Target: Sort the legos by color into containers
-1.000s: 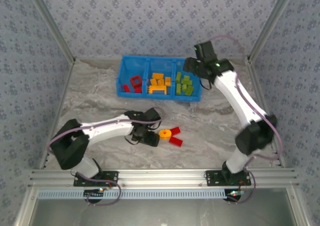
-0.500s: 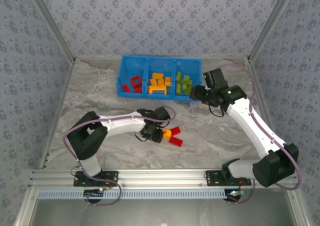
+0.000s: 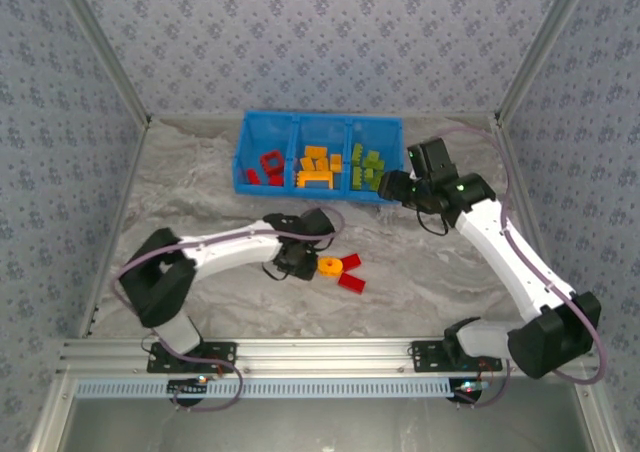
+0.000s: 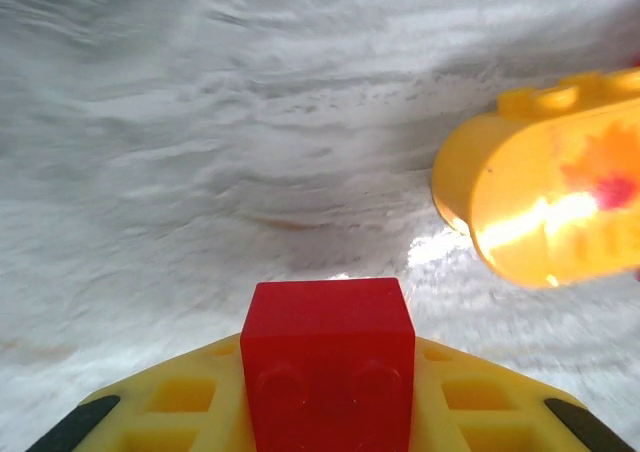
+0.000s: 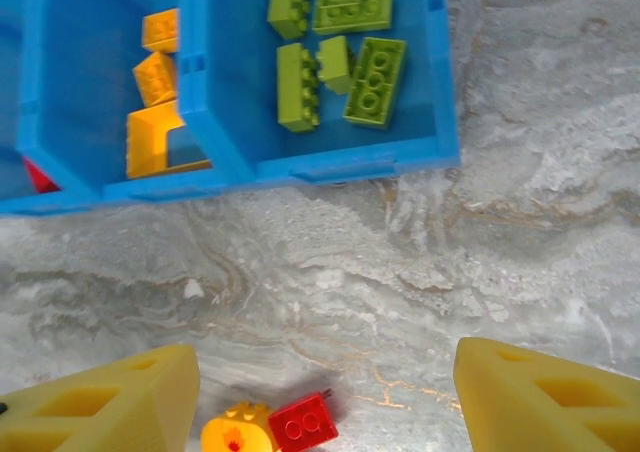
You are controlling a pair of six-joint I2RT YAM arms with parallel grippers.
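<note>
In the left wrist view my left gripper (image 4: 328, 357) is shut on a small red brick (image 4: 328, 372), low over the marble table. A round orange-yellow brick (image 4: 545, 192) lies just right of it. From above, the left gripper (image 3: 298, 260) is beside that round brick (image 3: 330, 266) and two loose red bricks (image 3: 350, 261) (image 3: 352, 283). The blue bin (image 3: 320, 119) holds red bricks (image 3: 266, 163) on the left, orange-yellow bricks (image 3: 318, 166) in the middle and green bricks (image 3: 368, 169) on the right. My right gripper (image 3: 395, 187) hangs open and empty by the bin's near right corner.
In the right wrist view the bin's front wall (image 5: 330, 162) crosses the top, with green bricks (image 5: 345, 67) behind it. Bare marble table (image 5: 400, 292) lies below the right gripper (image 5: 325, 372). Patterned walls and metal posts close in the table.
My left gripper stayed by the loose bricks and closed on a red brick. The right arm swung from over the bin's far right down to its near right corner.
</note>
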